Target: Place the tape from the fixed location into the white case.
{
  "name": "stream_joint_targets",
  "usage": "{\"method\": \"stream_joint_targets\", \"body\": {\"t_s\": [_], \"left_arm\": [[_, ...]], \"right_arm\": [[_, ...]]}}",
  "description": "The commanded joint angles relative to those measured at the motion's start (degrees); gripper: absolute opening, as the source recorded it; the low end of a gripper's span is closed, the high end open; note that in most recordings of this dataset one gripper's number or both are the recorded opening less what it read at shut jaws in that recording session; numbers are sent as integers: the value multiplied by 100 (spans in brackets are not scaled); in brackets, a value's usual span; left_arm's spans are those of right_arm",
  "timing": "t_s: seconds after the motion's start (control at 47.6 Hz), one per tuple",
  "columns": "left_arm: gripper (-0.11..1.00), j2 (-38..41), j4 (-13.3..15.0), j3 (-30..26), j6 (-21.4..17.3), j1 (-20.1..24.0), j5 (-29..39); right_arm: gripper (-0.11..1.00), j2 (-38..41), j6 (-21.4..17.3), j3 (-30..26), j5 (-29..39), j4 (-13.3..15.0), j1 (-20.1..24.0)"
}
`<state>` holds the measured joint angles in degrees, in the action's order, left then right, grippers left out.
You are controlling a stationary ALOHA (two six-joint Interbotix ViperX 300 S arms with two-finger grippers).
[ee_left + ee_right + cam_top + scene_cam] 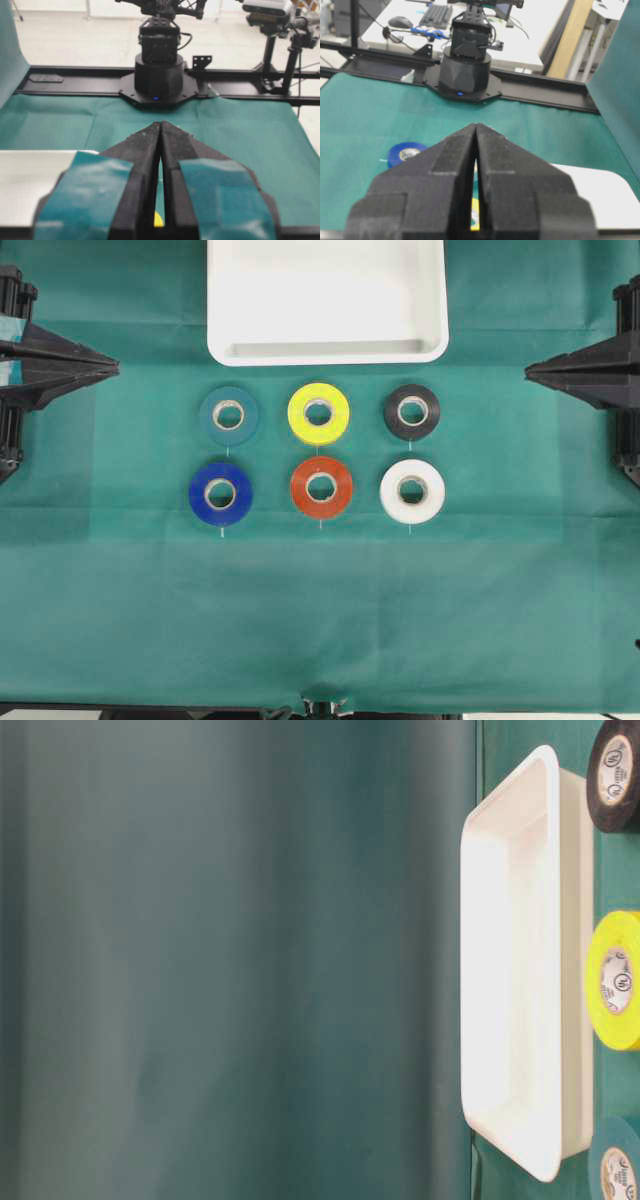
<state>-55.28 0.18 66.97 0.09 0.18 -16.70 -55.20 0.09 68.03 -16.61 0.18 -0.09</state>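
The teal tape [228, 416] lies flat on the green cloth, top left of a two-row grid of rolls; its edge also shows in the table-level view [618, 1160]. Just beyond the grid sits the white case [327, 352], seen on edge in the table-level view [575, 960], with nothing in it. My left gripper [112, 366] rests shut at the left edge, well left of the tape, its tips touching [160, 124]. At the right edge my right gripper [530, 367] is shut too, tips together [477, 126]. Neither holds anything.
Other rolls share the grid: yellow [319, 413], black [412, 412], royal blue [221, 493], orange-red [321, 487] and white [412, 491]. The blue roll [405, 151] shows in the right wrist view. Each arm's black base [157, 75] stands opposite the other.
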Motion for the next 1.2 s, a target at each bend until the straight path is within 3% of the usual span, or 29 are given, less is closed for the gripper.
{"method": "stream_joint_targets", "body": {"t_s": [0.0,1.028,1.091,1.175], "left_arm": [[2,53,18,-97,-35,-9,149],[2,123,26,-105,9,-9,237],[5,158,35,-123,9,-9,237],[19,193,62,-149,18,-9,220]], "right_arm": [[0,53,-9,-211,-35,-9,-9],[0,105,0,-272,237,0,0],[0,105,0,-272,237,0,-9],[0,97,0,-272,237,-9,0]]}}
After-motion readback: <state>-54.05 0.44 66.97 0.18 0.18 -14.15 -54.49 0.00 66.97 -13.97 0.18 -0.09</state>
